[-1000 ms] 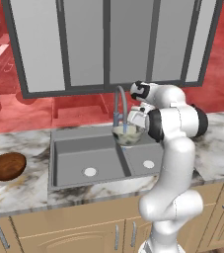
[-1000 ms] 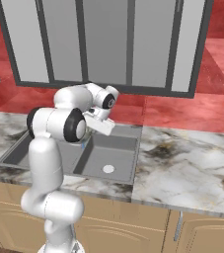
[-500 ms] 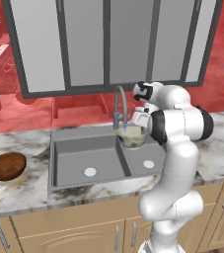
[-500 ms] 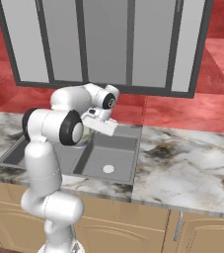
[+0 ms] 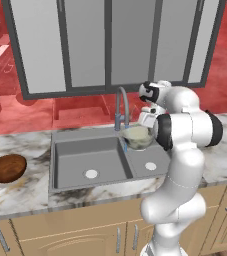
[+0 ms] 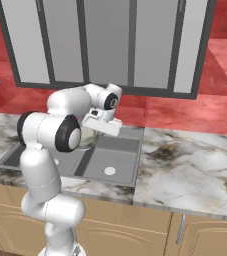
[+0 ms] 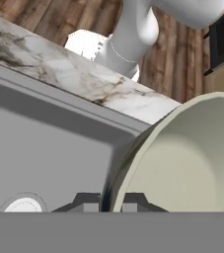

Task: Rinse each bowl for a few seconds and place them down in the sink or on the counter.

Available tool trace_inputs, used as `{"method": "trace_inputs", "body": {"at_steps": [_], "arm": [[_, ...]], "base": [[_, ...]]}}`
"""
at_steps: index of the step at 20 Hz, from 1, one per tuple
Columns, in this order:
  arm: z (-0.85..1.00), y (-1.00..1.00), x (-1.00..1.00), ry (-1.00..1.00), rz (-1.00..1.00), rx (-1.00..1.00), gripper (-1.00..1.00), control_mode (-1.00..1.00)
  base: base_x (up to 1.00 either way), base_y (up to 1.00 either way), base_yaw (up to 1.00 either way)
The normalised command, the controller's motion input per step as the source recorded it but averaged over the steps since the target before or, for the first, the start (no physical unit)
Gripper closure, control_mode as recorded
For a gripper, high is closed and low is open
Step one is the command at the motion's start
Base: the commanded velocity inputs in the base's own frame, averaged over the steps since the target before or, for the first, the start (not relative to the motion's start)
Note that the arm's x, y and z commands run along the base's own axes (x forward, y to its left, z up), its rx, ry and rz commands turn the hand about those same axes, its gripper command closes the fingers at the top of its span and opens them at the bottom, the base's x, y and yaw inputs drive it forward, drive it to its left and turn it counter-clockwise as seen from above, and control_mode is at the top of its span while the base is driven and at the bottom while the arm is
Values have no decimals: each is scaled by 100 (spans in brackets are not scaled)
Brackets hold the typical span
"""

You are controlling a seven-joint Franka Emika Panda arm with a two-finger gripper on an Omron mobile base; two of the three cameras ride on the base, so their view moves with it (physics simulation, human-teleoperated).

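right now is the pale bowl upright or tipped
Tipped. The pale bowl hangs from the shut gripper by its rim, its cream inside turned sideways, over the sink.

Bright, even rendered light, sharp throughout, no blur; soft shading inside the sink (image 5: 75, 160), faint gloss on the dark bowl (image 5: 7, 167)

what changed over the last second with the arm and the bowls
The arm's elbow drew back a little in the base views; the pale bowl, pinched at its rim by the fingers, shifted a little away from the faucet over the sink. Grip stayed shut. The brown bowl stayed on the counter.
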Motion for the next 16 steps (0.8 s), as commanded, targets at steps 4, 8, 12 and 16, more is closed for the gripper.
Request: {"method": "trace_inputs", "body": {"at_steps": [4,8,12,16], "arm": [[10,-33,-1,-3,3,1,100,-100],[5,-38,0,0,1,0,100,-100],[2,-44,0,0,0,0,100,-100],[2,-39,0,1,-2,0,100,-100]], "base": [[0,0,0],[0,0,0],[0,0,0],[0,0,0]]}}
